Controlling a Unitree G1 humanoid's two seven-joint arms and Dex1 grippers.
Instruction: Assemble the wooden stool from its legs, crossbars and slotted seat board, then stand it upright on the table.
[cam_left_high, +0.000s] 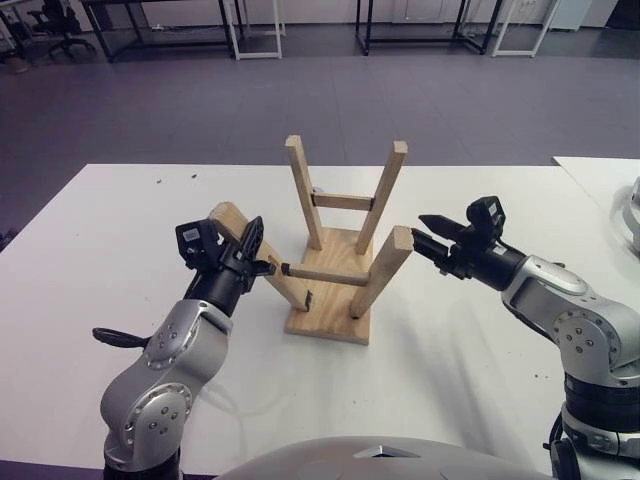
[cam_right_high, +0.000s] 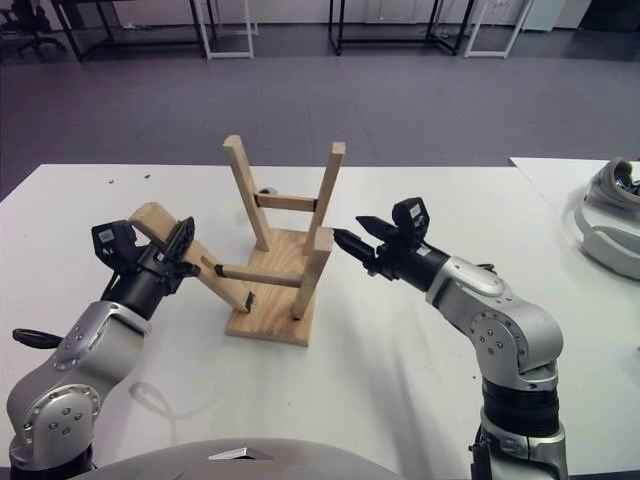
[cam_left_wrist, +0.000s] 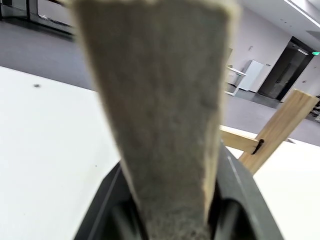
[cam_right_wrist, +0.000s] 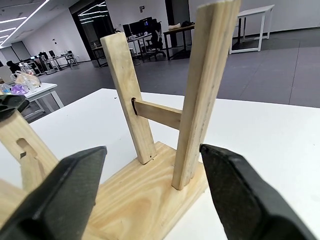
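Left eye view: far legs (cam_left_high: 305, 195) seated; left gripper (cam_left_high: 255, 262) clamps the unseated tilted leg (cam_left_high: 288, 290); right gripper (cam_left_high: 421, 231) is partly open.

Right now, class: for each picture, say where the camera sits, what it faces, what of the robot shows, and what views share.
Left eye: on the head, looking down at the upturned stool on the table; both arms show.
Right eye: beside it, same scene.
Left wrist: behind the left gripper, facing along its clamped leg.
Right wrist: behind the open right gripper, facing two legs and a crossbar.
Shared: eyes, the whole scene; wrists, stool legs.
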